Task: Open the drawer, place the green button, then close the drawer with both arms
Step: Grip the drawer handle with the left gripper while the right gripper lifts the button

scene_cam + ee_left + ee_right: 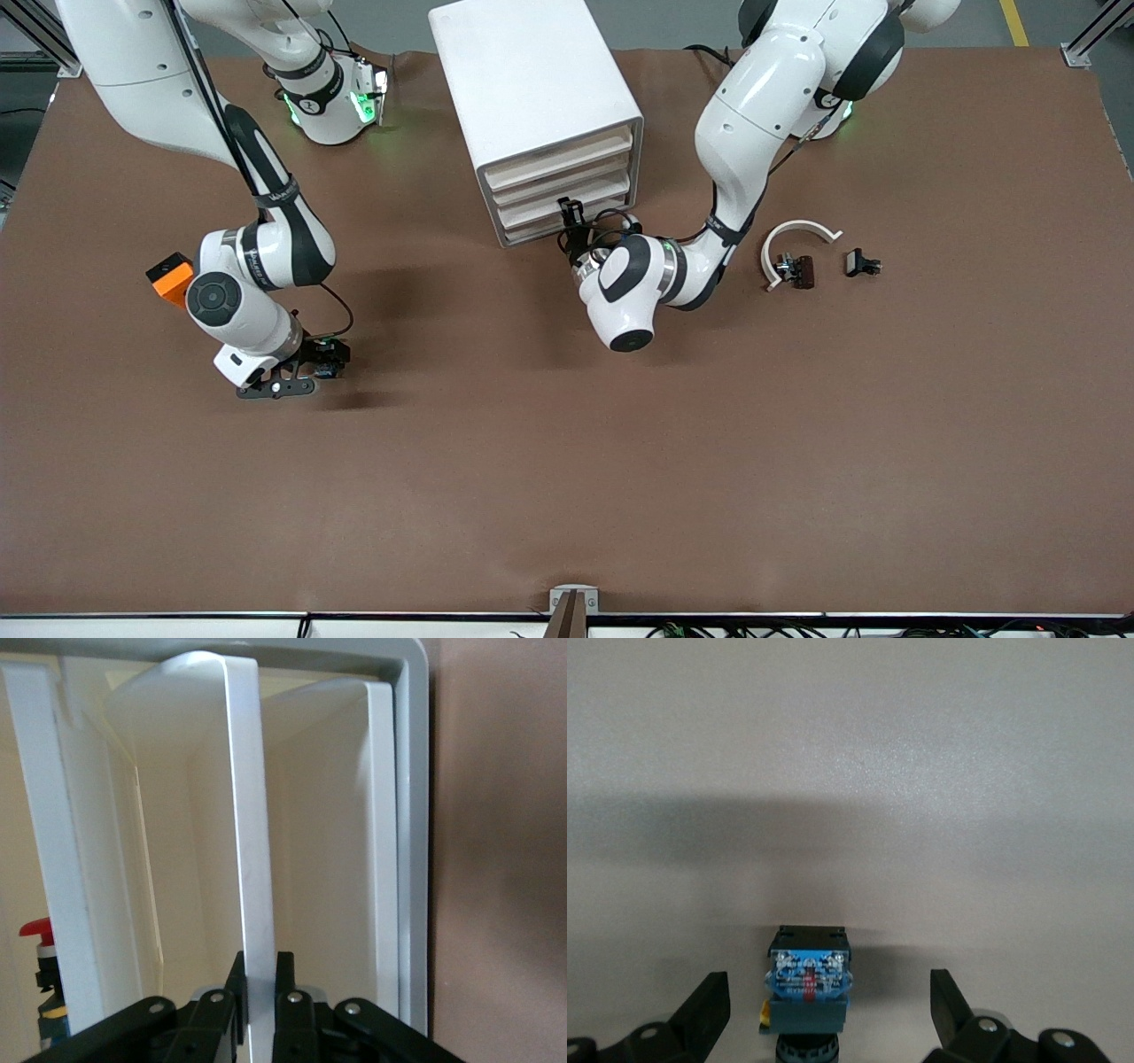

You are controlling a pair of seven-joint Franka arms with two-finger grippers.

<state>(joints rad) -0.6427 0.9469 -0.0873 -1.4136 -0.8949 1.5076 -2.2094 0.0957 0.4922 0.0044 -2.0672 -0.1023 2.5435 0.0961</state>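
My two arms [762,89] wear glossy white shells with black joint bands; green lights glow at the bases, black cables trail alongside.

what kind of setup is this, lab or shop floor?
Most likely a robotics lab bench: two arms bolted at one brown-covered table, aluminium framing at its corners, and staged props, a small white drawer cabinet and loose parts such as an orange cube.
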